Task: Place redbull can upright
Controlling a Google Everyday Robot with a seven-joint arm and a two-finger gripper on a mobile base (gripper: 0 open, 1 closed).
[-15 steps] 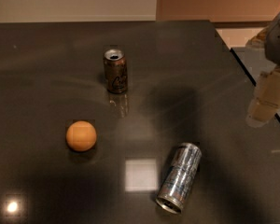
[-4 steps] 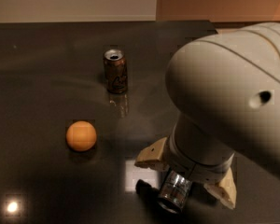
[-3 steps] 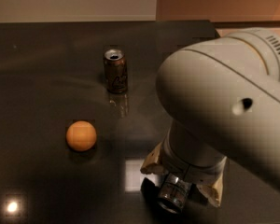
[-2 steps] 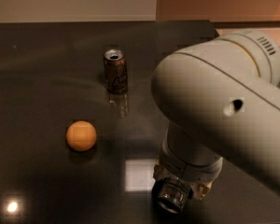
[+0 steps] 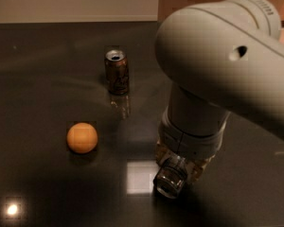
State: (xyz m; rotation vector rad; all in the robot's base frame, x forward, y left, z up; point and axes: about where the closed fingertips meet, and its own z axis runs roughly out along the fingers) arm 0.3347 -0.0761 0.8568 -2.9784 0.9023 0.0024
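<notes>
The redbull can (image 5: 169, 183) is held on its side just above the dark table (image 5: 47, 70), its shiny silver end facing the camera at the lower middle. My gripper (image 5: 179, 167) reaches down from above and sits over the can, with its tan fingers (image 5: 160, 150) pressed against both sides of it. My big grey arm (image 5: 217, 65) covers the rest of the can's body and most of the gripper.
A shorter brown can (image 5: 117, 72) stands upright at the back centre. An orange ball (image 5: 82, 137) lies to the left of the gripper. A bright reflection patch (image 5: 139, 176) shows on the table just left of the can. The table's far edge runs along the top.
My arm came in from the right and lowered over the lying can. The fingers, spread wide a second ago, have closed in against the can's sides.
</notes>
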